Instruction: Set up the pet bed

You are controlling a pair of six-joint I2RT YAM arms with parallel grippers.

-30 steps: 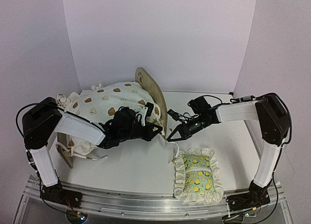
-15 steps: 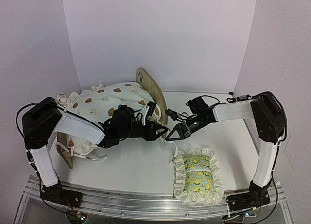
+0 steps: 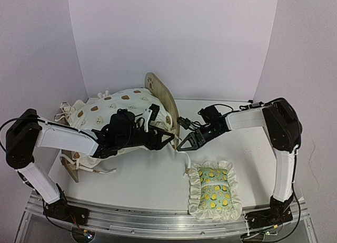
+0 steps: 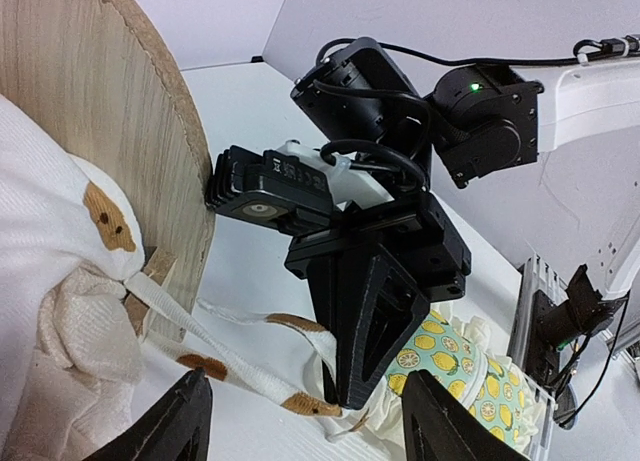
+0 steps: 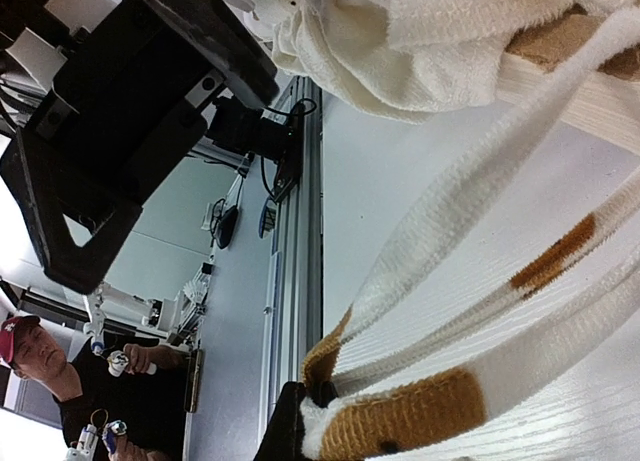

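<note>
White counter (image 3: 147, 180), pale walls (image 3: 174, 37). Light-wood pet bed (image 3: 161, 98) with paw-print headboard sits left of centre under cream bear-print cushion (image 3: 113, 108). Beside headboard, left pincer (image 3: 169, 139) released; right pincer (image 3: 182, 146) clenched on cushion tie (image 4: 215, 356). Best: tension tie, loop round frame.

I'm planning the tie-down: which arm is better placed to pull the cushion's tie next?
Right, probably. The right gripper is shut on the tie beside the headboard, so it can pull at once. The left gripper stands open next to it, holding nothing, and would need to grasp first.
</note>
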